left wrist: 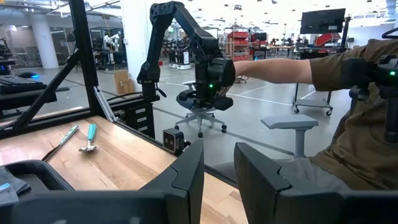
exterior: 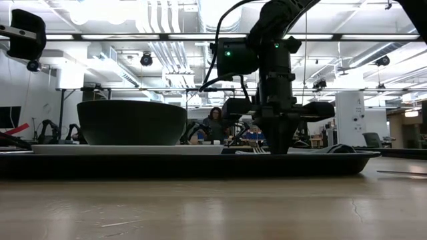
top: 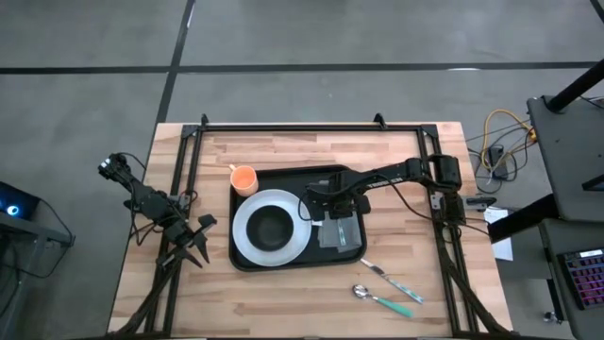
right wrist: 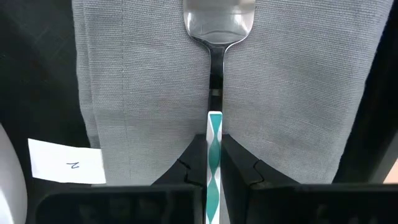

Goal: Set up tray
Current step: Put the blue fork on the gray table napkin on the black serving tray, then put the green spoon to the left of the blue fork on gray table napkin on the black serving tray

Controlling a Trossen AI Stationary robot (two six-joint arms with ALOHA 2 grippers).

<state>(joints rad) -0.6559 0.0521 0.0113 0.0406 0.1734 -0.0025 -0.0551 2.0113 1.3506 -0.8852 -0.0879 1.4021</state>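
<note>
The right gripper [right wrist: 213, 163] is clamped on the teal-and-white handle of a fork [right wrist: 216, 74], its head lying on a grey napkin [right wrist: 149, 87]. The right arm reaches from the table's right edge across and down to the tray's right part. The napkin lies in the tray [top: 326, 176], which sits mid-table, beside a white plate [top: 247, 246] holding a dark bowl [top: 270, 226]. An orange cup [top: 243, 178] stands at the tray's far left corner. The left gripper [top: 193, 242] waits near the left edge, fingers narrowly apart, holding nothing.
</note>
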